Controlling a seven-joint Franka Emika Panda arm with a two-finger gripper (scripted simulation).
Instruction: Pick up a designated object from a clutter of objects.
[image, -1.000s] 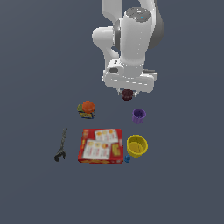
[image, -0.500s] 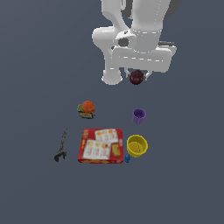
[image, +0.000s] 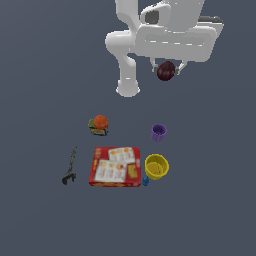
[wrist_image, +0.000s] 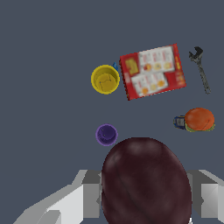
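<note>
The dark maroon plum-like ball (image: 166, 71) hangs high above the surface, held in my gripper (image: 166, 70), which is shut on it. In the wrist view the ball (wrist_image: 145, 179) fills the foreground between grey fingers (wrist_image: 91, 194). Below lie the rest of the clutter: the red printed box (image: 115, 166), yellow cup (image: 156, 166), purple cup (image: 159, 132), orange ball (image: 101, 122), dark wrench (image: 70, 166) and a small blue piece (image: 145, 181).
The orange ball sits on a small dark block (wrist_image: 180, 122). The arm's white base (image: 128, 89) stands behind the clutter. The dark grey surface (image: 210, 210) stretches around everything.
My gripper has risen with the maroon ball and moved toward the exterior view's right, well above the purple cup. The objects on the surface have not moved.
</note>
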